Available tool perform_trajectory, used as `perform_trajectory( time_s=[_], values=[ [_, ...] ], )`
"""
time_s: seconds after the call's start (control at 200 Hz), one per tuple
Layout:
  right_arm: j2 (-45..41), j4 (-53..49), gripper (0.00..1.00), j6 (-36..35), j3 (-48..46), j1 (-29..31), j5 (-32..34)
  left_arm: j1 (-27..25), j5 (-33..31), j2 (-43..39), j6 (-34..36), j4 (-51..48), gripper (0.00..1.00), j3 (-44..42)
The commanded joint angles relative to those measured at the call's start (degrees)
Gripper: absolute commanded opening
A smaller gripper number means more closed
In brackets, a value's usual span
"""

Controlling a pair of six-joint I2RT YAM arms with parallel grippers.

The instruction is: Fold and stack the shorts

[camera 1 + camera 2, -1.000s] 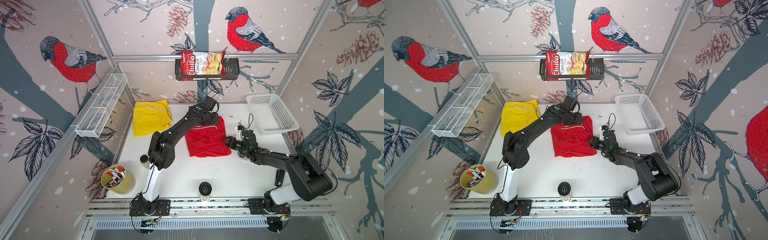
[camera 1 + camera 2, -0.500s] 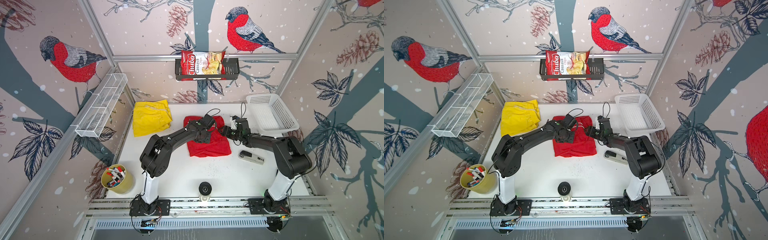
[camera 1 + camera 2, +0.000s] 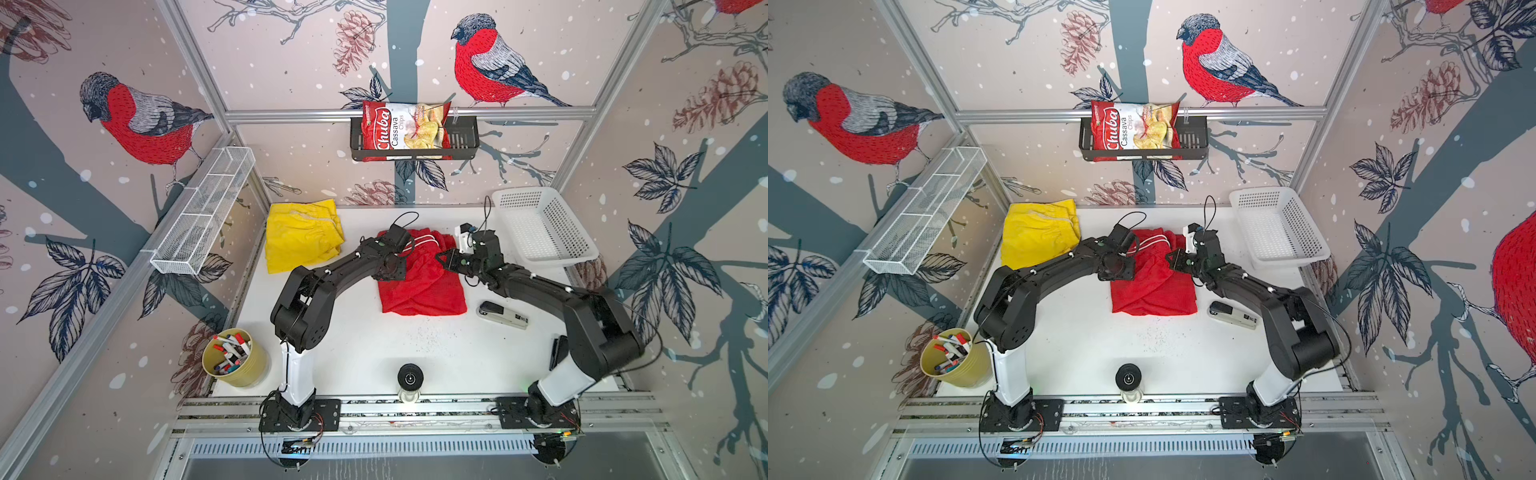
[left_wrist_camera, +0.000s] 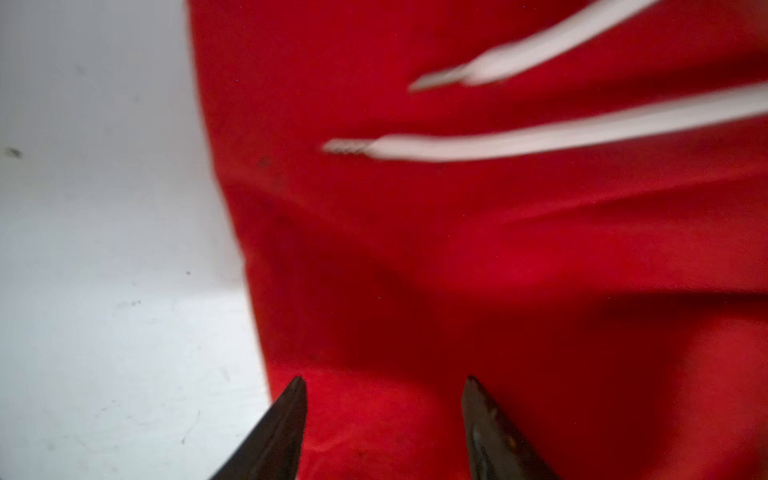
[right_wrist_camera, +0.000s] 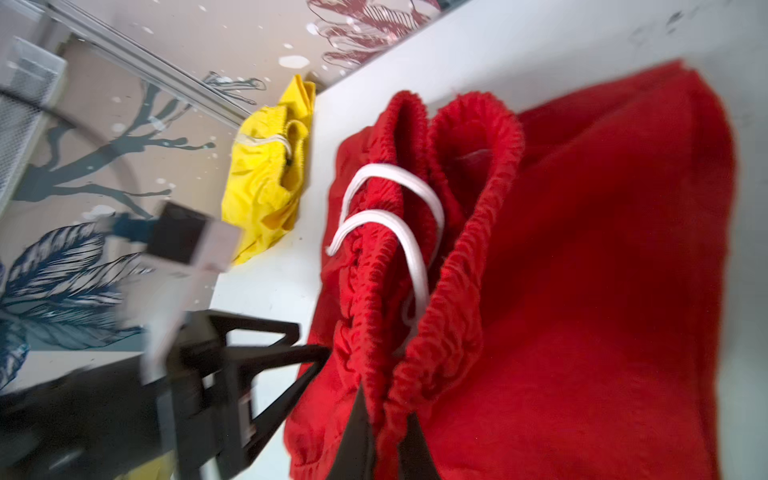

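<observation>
Yellow shorts (image 3: 303, 235) lie at the table's (image 3: 357, 353) far left corner, red shorts (image 3: 419, 286) mid-table nearer the far edge, pen cup at the near left corner, a black-topped thing at the middle of the near edge; left gripper (image 4: 384, 386) jaws half parted at their left edge, right gripper (image 5: 386, 403) pinching their waistband.

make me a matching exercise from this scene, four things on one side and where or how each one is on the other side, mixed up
Things
1. yellow shorts
2. left gripper
3. right gripper
4. stapler

Places or states
a. shut on the waistband of the red shorts
b. lying on the table, right of the red shorts in both top views
c. open, over red cloth
d. lying at the table's far left corner

Pairs: 1-d, 2-c, 3-a, 4-b
</observation>
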Motion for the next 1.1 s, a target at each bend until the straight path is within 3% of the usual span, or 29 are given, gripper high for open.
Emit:
perform_trajectory(
  time_s=[0.0, 0.25, 0.365, 0.46, 0.595, 0.8, 1.096],
  values=[
    [-2.9, -4.4, 0.02, 0.2, -4.3, -0.6, 3.3, 0.3, 1.2, 0.9, -0.2, 2.8, 0.59, -0.8],
    [1.8, 6.2, 0.04, 6.7, -20.1, -0.6, 4.6, 0.8, 1.1, 4.0, 0.1, 2.9, 0.61, 0.8],
    [4.7, 8.0, 0.21, 6.3, -20.7, -0.6, 3.6, 0.8, 0.9, 4.4, 0.0, 2.4, 0.61, 1.9],
    [1.8, 5.5, 0.4, 4.7, -18.8, -1.1, 5.1, 0.8, -0.1, 4.1, -0.1, 2.0, 0.61, 2.3],
    [-3.8, -0.9, 0.52, 0.4, -13.1, -1.8, 9.1, 0.9, -0.8, 4.2, 0.0, 1.7, 0.62, 2.7],
    [-5.0, -5.8, 0.59, -4.3, -4.4, -2.3, 14.7, 1.0, -1.4, 6.3, 0.2, 0.6, 0.62, 5.2],
    [9.3, -3.7, 0.62, -6.0, 6.6, -1.9, 11.4, 1.3, -2.0, 7.8, 0.7, 0.7, 0.64, 6.0]
  ],
)
